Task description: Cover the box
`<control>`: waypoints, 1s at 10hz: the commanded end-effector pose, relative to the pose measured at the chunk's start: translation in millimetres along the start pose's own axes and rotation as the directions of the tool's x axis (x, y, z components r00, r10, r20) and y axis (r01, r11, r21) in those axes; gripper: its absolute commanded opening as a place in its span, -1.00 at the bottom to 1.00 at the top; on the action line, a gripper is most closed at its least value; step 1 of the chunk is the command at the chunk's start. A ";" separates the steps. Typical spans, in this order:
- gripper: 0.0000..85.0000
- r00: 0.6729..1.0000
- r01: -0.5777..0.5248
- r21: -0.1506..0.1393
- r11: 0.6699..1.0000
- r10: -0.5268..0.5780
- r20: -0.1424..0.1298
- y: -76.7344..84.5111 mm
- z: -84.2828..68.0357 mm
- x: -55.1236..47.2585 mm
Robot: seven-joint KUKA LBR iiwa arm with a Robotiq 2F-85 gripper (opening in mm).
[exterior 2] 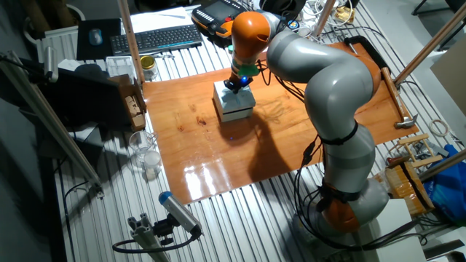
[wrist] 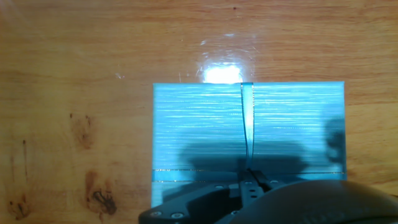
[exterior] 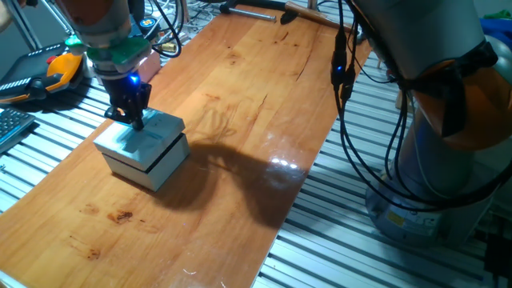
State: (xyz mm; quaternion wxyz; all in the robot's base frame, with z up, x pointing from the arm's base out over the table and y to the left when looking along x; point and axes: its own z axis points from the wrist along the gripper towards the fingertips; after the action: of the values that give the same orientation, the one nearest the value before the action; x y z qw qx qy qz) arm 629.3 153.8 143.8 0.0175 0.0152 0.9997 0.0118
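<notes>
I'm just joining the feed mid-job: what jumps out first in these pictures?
The pale blue lid is held just above the box at the near-left of the wooden table, with a thin ribbon strip running across its top. The claw is right down on the lid; it is shut. In the other fixed view, the big grey and orange arm arches over the table.

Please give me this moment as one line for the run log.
lid: held just above box | gripper: at lid top, by ribbon, jaws shut | table: wooden
</notes>
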 end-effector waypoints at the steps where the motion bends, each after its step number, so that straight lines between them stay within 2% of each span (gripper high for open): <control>1: -1.00 1.000 -0.002 -0.002 1.000 0.002 0.000 0.3 0.7 0.4; 10: -1.00 1.000 -0.013 -0.014 1.000 0.013 0.004 1.3 9.1 2.3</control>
State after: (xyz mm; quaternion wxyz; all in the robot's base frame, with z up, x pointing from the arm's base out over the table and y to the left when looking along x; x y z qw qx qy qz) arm 627.4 155.6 134.5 0.0197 0.0214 0.9994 0.0193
